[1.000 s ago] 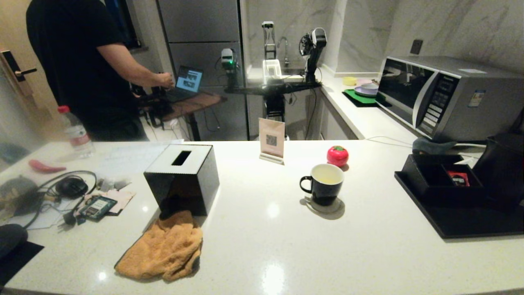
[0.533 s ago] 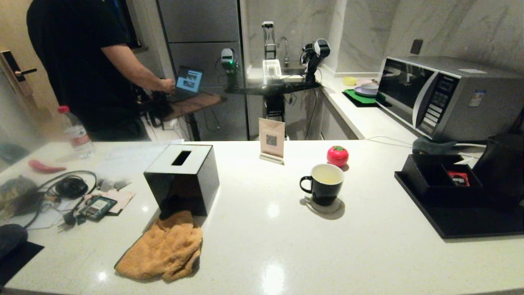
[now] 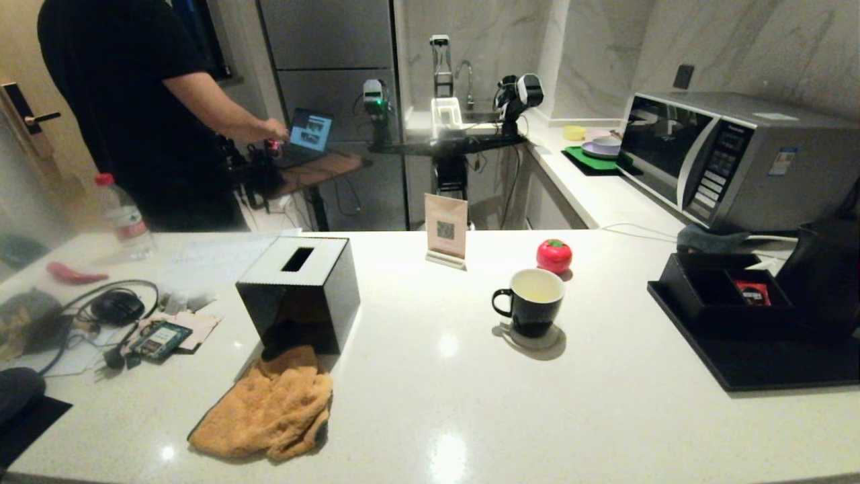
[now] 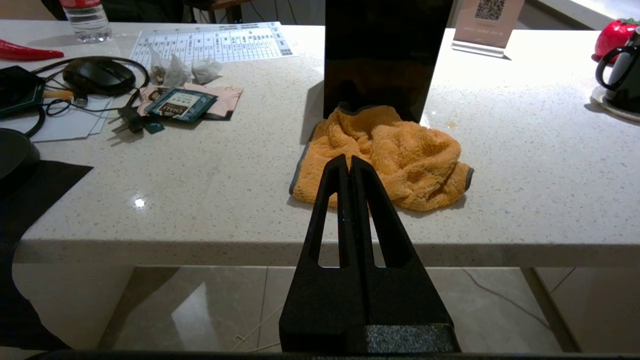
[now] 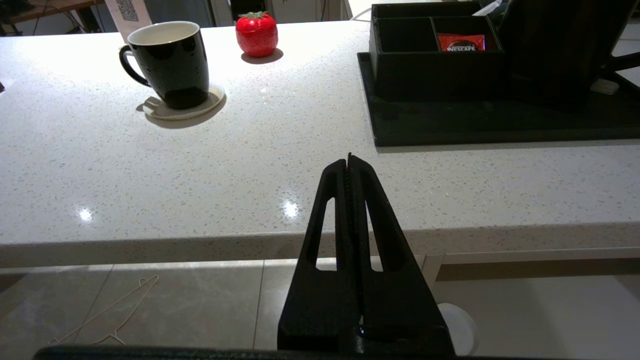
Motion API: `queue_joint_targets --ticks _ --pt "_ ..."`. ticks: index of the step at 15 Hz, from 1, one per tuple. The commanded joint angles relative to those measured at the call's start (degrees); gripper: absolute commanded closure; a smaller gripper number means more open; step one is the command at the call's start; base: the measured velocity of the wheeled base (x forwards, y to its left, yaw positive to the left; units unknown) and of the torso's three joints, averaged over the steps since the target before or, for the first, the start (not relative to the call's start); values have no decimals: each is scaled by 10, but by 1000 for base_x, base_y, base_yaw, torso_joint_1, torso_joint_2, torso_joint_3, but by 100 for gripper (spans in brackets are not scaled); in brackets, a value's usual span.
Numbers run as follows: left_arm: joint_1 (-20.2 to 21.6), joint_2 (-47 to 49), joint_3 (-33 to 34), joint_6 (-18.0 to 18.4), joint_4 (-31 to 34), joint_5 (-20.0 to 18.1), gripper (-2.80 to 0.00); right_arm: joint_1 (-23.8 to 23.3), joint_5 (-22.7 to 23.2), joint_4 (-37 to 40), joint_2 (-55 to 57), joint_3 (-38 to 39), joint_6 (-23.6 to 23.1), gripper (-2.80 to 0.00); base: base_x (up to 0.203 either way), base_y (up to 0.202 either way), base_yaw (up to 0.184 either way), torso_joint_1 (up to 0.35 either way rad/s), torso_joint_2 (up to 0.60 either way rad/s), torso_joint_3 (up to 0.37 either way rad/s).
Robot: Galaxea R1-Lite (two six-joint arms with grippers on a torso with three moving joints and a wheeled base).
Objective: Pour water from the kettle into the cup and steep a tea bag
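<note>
Black cup (image 3: pixel 529 301) on coaster (image 3: pixel 534 338) mid-counter, pale water (image 3: pixel 535 289) inside. At 3 o'clock, black organizer (image 3: pixel 725 292) with red sachet (image 3: pixel 752 292), beside kettle (image 3: pixel 830 269). Left gripper (image 4: pixel 349 162) and right gripper (image 5: pixel 349 160) pressed together, empty, off the counter's near edge.

Black cup (image 3: pixel 531 306), orange towel (image 3: pixel 269 407), speckled white counter (image 3: pixel 470 417).

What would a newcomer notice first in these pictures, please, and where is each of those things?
The black cup with its white inside stands on a coaster near the middle of the pale counter, with a red tomato-shaped object just behind it. To the left, a crumpled orange cloth lies against a black tissue box. Both grippers, left gripper and right gripper, are shut and empty, off the counter's near edge.
</note>
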State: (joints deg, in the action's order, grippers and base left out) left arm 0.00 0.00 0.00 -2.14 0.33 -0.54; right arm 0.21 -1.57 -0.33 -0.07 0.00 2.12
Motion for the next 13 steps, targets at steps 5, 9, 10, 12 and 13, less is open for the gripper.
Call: queue_joint_targets --ticks 5,9,10,12,13 --pt "0 1 0 -1 0 0 0 1 -1 -1 1 0 3 0 0 0 0 0 0 0" --pt "0 1 0 -1 0 0 0 0 -1 -1 1 0 3 0 0 0 0 0 0 0" --pt "0 1 0 -1 0 0 0 0 -1 -1 1 0 3 0 0 0 0 0 0 0" --pt "0 1 0 -1 0 0 0 0 -1 -1 1 0 3 0 0 0 0 0 0 0" --pt "0 1 0 -1 0 0 0 1 -1 0 1 0 3 0 0 0 0 0 0 0"
